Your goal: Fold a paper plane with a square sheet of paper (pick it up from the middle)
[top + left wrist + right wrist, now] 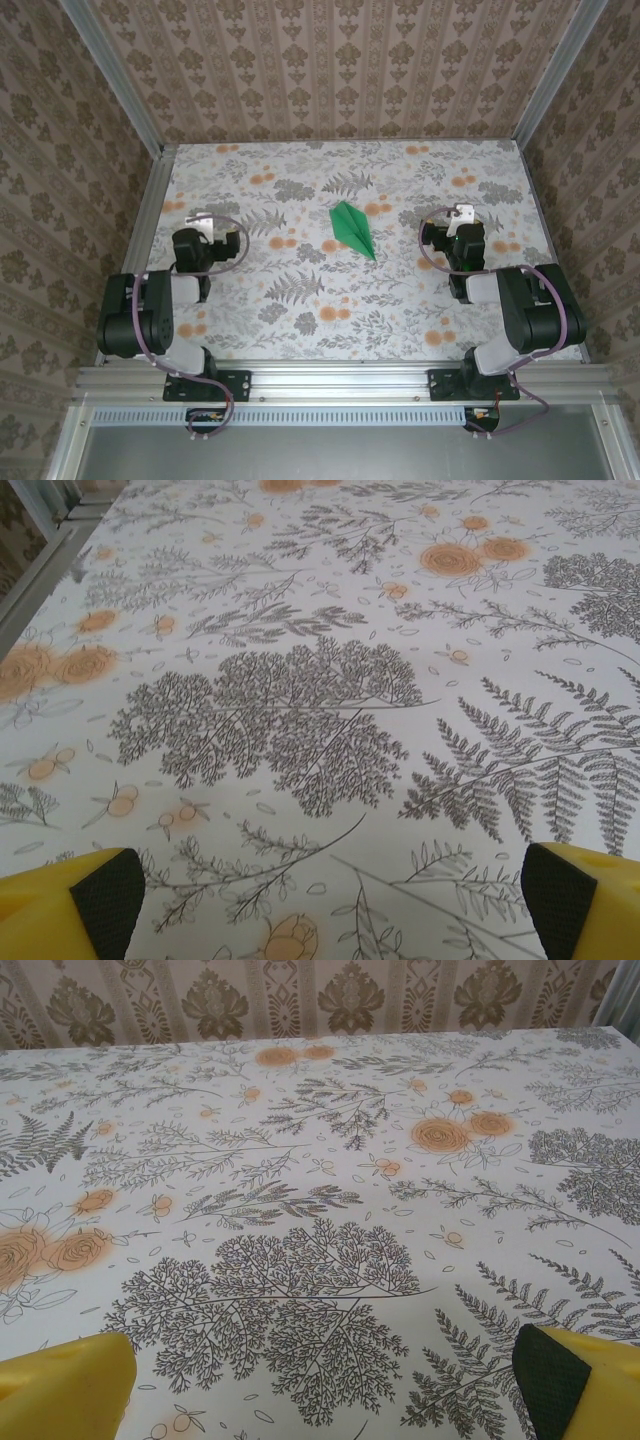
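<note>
I counted one paper plane point(352, 229) lying flat near the middle of the table point(290, 320), its nose toward five o'clock, I think; the view was small. Two pincers stood well apart from it, the left gripper point(330, 905) at nine o'clock and the right gripper point(325, 1380) at three. Both were spread wide and held nothing.

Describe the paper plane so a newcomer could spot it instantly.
Look at the floral-print table. Near its middle, slightly toward the far side, lies the paper plane. It is a slim, bright green dart against grey and orange print.
</note>
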Robot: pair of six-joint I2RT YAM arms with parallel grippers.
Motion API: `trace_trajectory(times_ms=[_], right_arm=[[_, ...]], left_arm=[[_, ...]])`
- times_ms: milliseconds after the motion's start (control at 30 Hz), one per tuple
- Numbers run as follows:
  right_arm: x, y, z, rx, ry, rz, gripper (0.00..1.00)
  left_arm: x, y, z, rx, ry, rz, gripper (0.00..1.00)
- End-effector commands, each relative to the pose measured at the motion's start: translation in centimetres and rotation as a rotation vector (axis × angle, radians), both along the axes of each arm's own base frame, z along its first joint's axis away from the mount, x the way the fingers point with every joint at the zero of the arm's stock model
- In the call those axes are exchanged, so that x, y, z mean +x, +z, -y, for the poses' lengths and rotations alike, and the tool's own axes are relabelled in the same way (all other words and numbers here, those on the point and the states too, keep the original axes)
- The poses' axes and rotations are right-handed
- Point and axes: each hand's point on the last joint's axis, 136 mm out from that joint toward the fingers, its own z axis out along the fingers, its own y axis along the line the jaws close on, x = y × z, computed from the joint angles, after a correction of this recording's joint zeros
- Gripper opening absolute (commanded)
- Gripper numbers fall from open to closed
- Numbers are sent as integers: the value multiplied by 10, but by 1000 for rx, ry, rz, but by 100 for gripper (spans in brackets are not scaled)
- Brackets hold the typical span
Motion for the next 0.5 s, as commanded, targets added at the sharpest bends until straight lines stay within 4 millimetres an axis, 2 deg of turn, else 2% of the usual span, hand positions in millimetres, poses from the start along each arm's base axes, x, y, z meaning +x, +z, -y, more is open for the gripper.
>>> trace_trajectory(times_ms=[0, 467], right_arm=[[4, 4, -2, -3, 18, 16, 100], [4, 4, -2, -3, 18, 16, 100]], left_arm=[[11, 14, -4, 54, 31, 39, 100], [11, 14, -2, 53, 21, 34, 100]])
